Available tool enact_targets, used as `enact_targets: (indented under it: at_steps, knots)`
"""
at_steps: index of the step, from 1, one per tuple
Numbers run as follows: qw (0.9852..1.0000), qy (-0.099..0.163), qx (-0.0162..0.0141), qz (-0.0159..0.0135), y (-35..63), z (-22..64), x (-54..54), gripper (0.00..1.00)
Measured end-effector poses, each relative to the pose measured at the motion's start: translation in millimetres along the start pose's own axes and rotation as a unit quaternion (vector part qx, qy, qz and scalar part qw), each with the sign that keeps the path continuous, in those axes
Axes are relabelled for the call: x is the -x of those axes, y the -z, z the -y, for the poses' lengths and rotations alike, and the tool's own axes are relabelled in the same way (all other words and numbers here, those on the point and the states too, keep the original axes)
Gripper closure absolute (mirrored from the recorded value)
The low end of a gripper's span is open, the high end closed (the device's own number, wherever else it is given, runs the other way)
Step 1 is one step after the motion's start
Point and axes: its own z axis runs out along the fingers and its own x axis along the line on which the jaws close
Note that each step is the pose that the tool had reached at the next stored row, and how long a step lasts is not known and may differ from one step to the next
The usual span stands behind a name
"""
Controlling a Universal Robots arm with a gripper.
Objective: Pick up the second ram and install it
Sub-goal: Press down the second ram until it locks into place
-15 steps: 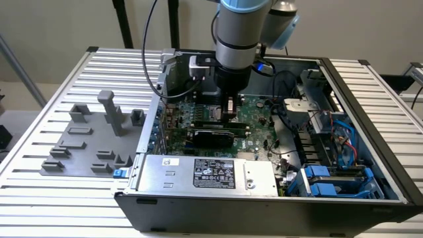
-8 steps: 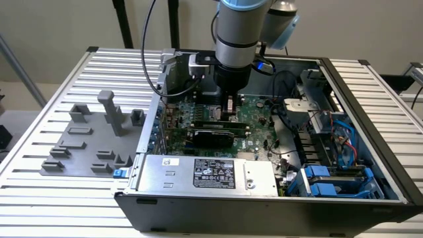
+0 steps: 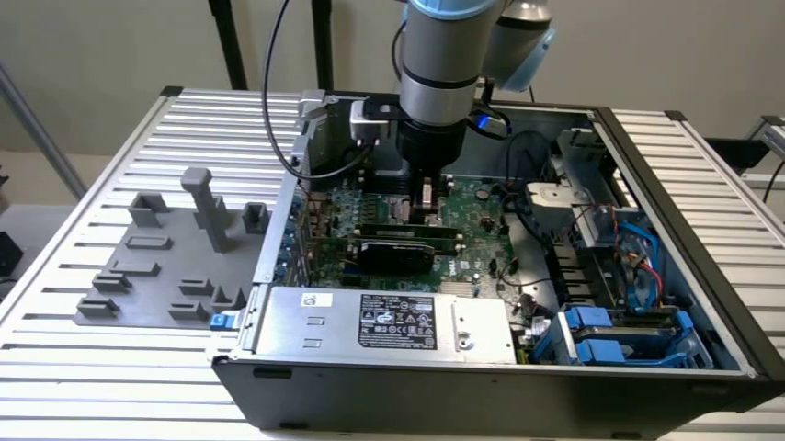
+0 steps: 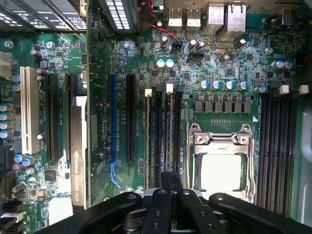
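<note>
Over mobo RAM slots, gripper w/ second ram.

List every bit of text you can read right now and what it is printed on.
"NVIDIA QUADRO K420": along the edge of the black expansion card seated in the motherboard, wrist view.
White label on the power supply: logos and print too small to read.
Motherboard silkscreen beside the slots: too small to read.
</note>
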Motion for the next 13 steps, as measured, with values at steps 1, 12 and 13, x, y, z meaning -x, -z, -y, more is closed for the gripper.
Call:
enact_targets:
  at_steps: [1, 12, 13]
  knots:
    - [1.0000, 0.000, 0.0000, 0.0000, 0.0, 0.0, 0.0, 0.89]
    - [1.0000, 0.000, -0.0001, 0.0000, -4.5, -0.9, 3.4, 0.89]
    - [1.0000, 0.000, 0.0000, 0.0000, -5.3, -1.1, 3.5, 0.89]
